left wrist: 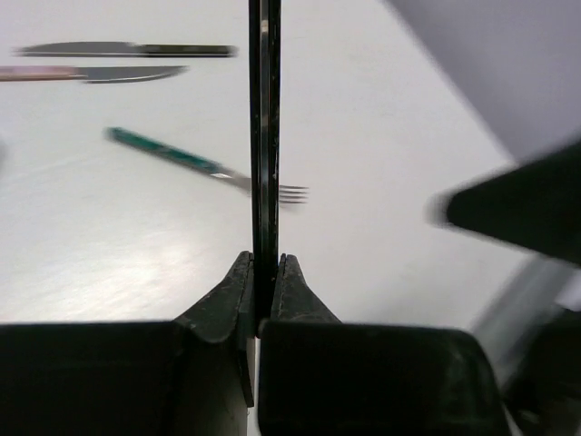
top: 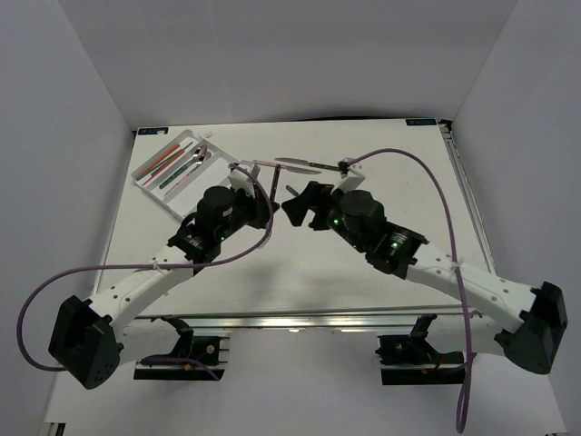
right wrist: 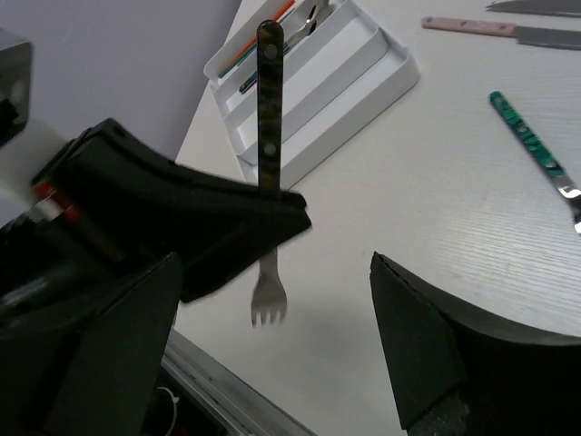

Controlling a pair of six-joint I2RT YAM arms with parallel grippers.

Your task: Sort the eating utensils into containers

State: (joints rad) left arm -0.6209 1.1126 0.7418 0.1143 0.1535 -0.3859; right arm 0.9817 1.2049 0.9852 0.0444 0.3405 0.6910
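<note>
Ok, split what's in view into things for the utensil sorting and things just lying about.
For the job:
dark-handled fork, clamped in the left gripper
teal-handled fork, pink-handled knife and dark-handled knife, loose on the table
white tray, some pieces in it

Just there:
purple cables on the arms

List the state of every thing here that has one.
Left gripper: shut on dark-handled fork.
Right gripper: open, empty.
Dark-handled fork: held roughly level.
Teal-handled fork: lying flat on table.
Pink-handled knife: lying flat on table.
Cutlery tray: partly filled.
</note>
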